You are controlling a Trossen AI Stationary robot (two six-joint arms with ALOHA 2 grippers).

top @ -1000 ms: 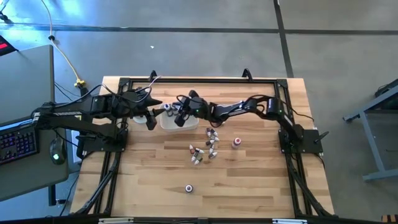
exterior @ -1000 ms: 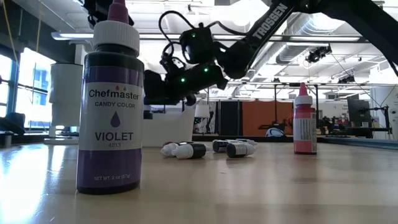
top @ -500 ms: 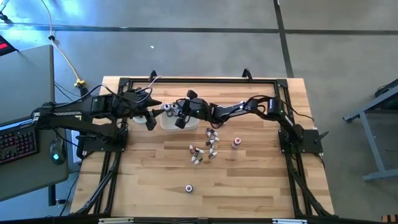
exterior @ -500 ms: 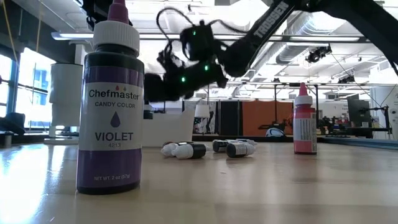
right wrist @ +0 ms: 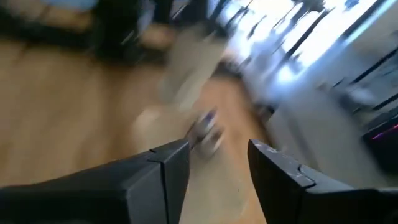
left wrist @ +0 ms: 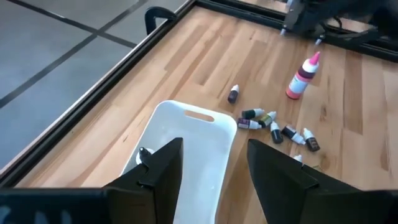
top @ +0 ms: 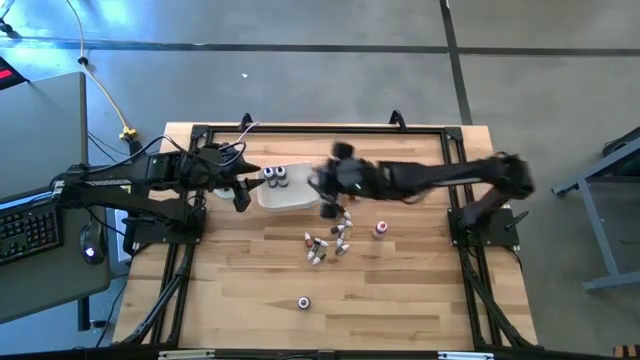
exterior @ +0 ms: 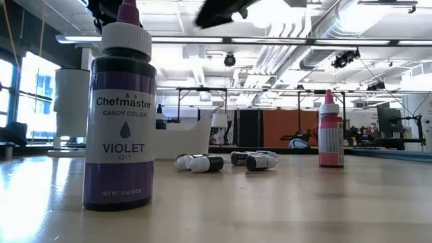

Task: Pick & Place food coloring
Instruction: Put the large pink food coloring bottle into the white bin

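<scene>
A pale wooden bench (top: 400, 300) framed by dark rails sits on a grey concrete floor, with an open workshop hall behind it in the low view. Nearest the low camera stands a dark violet bottle (exterior: 121, 111) with a white collar and purple tip, alone on the near part of the bench. Farther in, a loose cluster of small bottles (top: 330, 240) lies on its side around the middle of the bench; in the low view they show as a row of dark bodies with white caps. Just right of that cluster a pink-red bottle (top: 381, 229) stands upright. Beyond the cluster, toward the far left, is the white tray (top: 283, 197), with two bottles in the tray (top: 275, 177) side by side at its far end.

My right gripper (top: 328, 203) hangs above the bench between the tray's right edge and the cluster, the arm stretched out from the right side. From my right wrist view my two dark fingers (right wrist: 165, 171) stand apart with a clear gap between them and nothing gripped; the scene past them is too smeared to read.

My left gripper (top: 241, 193) waits at the tray's left edge. Its jaws are partly open and empty, with the tray showing in the gap between them.
</scene>
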